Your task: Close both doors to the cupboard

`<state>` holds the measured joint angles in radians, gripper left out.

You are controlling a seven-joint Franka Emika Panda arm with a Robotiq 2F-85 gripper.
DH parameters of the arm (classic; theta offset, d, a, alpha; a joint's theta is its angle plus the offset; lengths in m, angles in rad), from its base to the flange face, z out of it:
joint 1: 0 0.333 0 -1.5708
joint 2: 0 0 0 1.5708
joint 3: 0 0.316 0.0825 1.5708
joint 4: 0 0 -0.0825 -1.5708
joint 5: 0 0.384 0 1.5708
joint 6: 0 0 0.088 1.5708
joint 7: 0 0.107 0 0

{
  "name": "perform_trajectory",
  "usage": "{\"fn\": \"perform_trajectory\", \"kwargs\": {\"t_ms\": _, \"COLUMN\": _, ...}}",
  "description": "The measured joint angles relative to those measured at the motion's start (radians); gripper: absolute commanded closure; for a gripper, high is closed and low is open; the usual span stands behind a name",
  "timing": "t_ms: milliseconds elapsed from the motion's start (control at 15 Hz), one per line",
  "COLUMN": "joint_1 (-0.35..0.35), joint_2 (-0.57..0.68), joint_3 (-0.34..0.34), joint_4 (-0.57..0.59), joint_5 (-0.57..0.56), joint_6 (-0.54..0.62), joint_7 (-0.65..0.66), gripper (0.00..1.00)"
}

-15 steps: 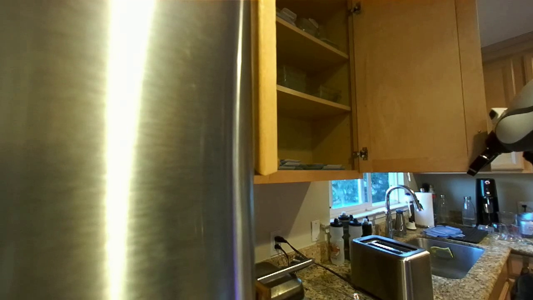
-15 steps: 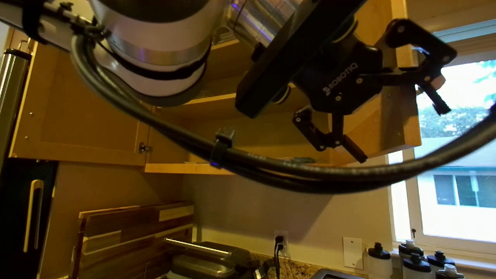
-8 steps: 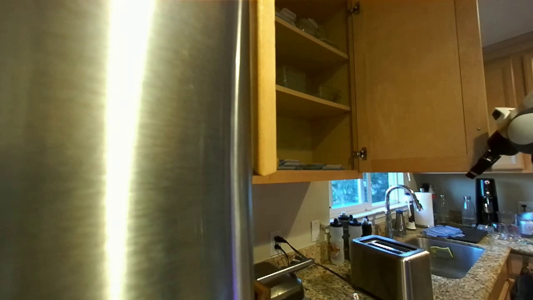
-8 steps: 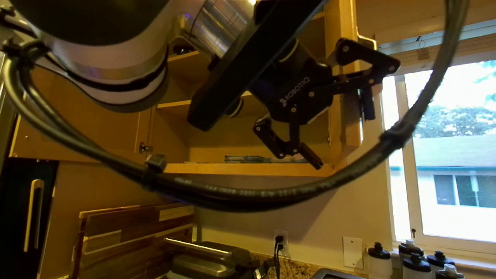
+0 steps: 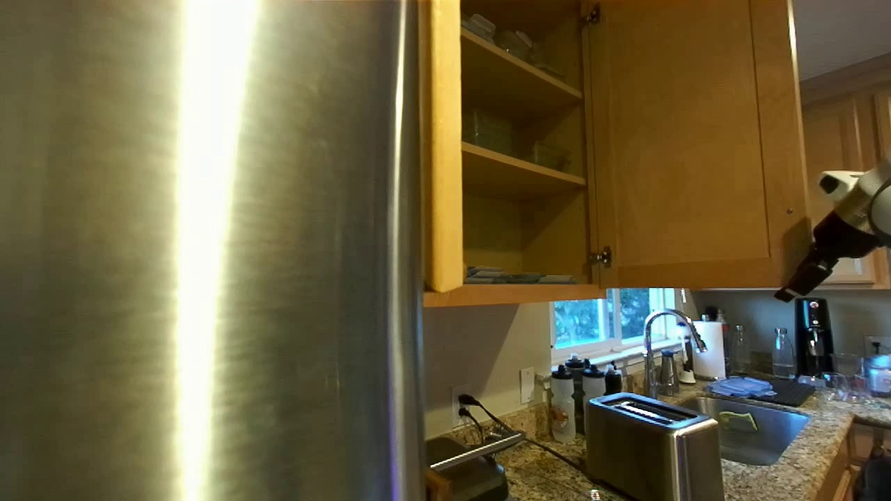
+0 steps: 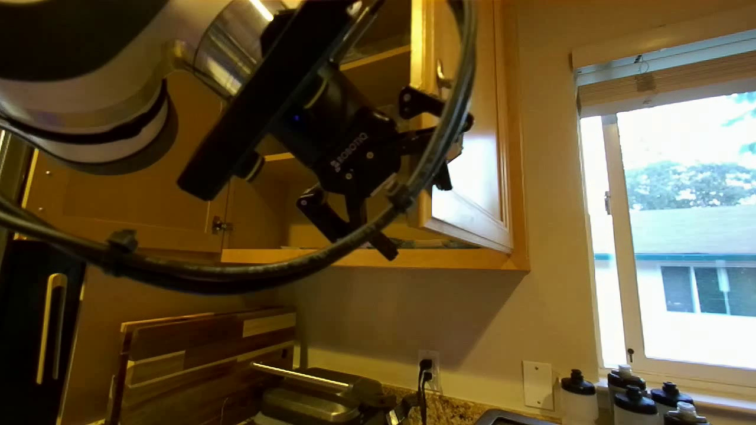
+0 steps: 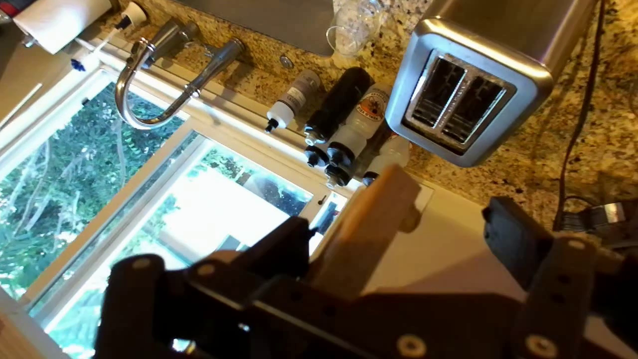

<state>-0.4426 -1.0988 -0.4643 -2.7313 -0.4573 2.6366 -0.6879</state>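
Wall cupboard (image 5: 515,295) standing open

Window-side door (image 6: 466,200): part-way out, outer face catching the light, handle (image 6: 440,72) showing above the gripper (image 6: 415,216). Fridge-side door (image 6: 133,192): swung wide, inner face showing; its edge stands beside the steel fridge (image 5: 313,243) in an exterior view. (2 shelves (image 5: 522,164) cross the cupboard there, holding containers (image 5: 516,43) too dim to make out well.) Flat things (image 5: 487,275) lie stacked on the cupboard floor.

Gripper at the free edge of the window-side door, fingers (image 7: 516,239) spread well apart: 1 on the outer side, 1 on the inner. In the wrist view the door stands between them, nearer the finger at picture left; whether it touches, cannot tell. Dark cable (image 6: 224,280) loops across in front of gripper and cupboard.

Below: steel toaster (image 5: 647,452) on the granite counter (image 5: 539,480), bottles (image 5: 562,410) grouped near the window (image 5: 585,323). Striped wooden boards (image 6: 201,372) stand upright beside a dark appliance (image 6: 310,404).
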Motion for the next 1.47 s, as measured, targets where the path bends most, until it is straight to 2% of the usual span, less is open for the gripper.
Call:
{"fn": "perform_trajectory", "kwargs": {"t_ms": 200, "joint_1": 0.008, "joint_2": -0.103, "joint_3": 0.09, "joint_4": -0.046, "joint_5": 0.0, "joint_6": -0.093, "joint_7": 0.0, "gripper": 0.0}}
{"fn": "perform_trajectory", "kwargs": {"t_ms": 333, "joint_1": 0.039, "joint_2": -0.16, "joint_3": 0.157, "joint_4": -0.06, "joint_5": 0.003, "joint_6": -0.166, "joint_7": 0.002, "gripper": 0.0}}
{"fn": "perform_trajectory", "kwargs": {"t_ms": 533, "joint_1": 0.144, "joint_2": -0.204, "joint_3": 0.247, "joint_4": -0.065, "joint_5": 0.005, "joint_6": -0.247, "joint_7": 0.01, "gripper": 0.0}}
{"fn": "perform_trajectory", "kwargs": {"t_ms": 733, "joint_1": 0.284, "joint_2": -0.211, "joint_3": 0.316, "joint_4": -0.068, "joint_5": 0.005, "joint_6": -0.266, "joint_7": 0.014, "gripper": 0.0}}
{"fn": "perform_trajectory", "kwargs": {"t_ms": 1000, "joint_1": 0.47, "joint_2": -0.183, "joint_3": 0.351, "joint_4": -0.054, "joint_5": 0.005, "joint_6": -0.238, "joint_7": -0.004, "gripper": 0.0}}
{"fn": "perform_trajectory", "kwargs": {"t_ms": 1133, "joint_1": 0.537, "joint_2": -0.16, "joint_3": 0.351, "joint_4": -0.05, "joint_5": 0.005, "joint_6": -0.214, "joint_7": -0.014, "gripper": 0.0}}
{"fn": "perform_trajectory", "kwargs": {"t_ms": 1267, "joint_1": 0.574, "joint_2": -0.138, "joint_3": 0.351, "joint_4": -0.047, "joint_5": 0.005, "joint_6": -0.198, "joint_7": -0.019, "gripper": 0.0}}
{"fn": "perform_trajectory", "kwargs": {"t_ms": 1467, "joint_1": 0.572, "joint_2": -0.102, "joint_3": 0.35, "joint_4": -0.039, "joint_5": 0.005, "joint_6": -0.191, "joint_7": -0.016, "gripper": 0.0}}
